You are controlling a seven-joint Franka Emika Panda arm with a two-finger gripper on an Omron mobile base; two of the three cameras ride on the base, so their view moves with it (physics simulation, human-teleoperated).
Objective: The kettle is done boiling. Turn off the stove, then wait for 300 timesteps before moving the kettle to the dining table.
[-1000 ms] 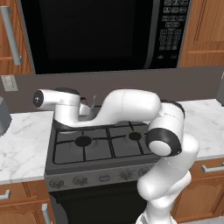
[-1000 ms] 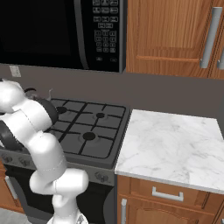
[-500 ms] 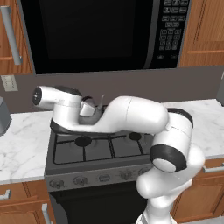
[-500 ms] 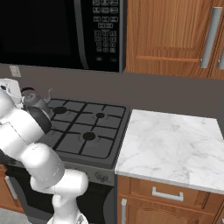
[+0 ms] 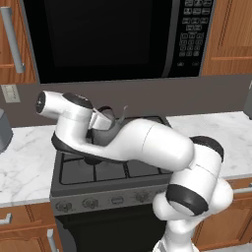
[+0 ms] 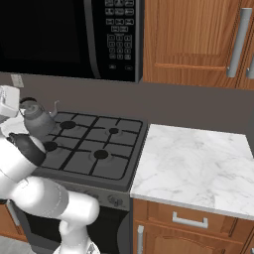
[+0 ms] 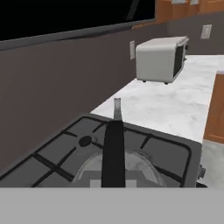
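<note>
With its jaws clenched on the arched handle, the gripper [image 7: 114, 175] holds the kettle [image 6: 37, 119] above the stove's [image 6: 99, 161] rear left corner, the carry step apparently under way. Next comes a level haul to the dining table. Against a second ago, the kettle has risen and the arm has drawn back.

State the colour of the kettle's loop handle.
Black. The kettle has an arched black handle, seen best close up in the hand view.
</note>
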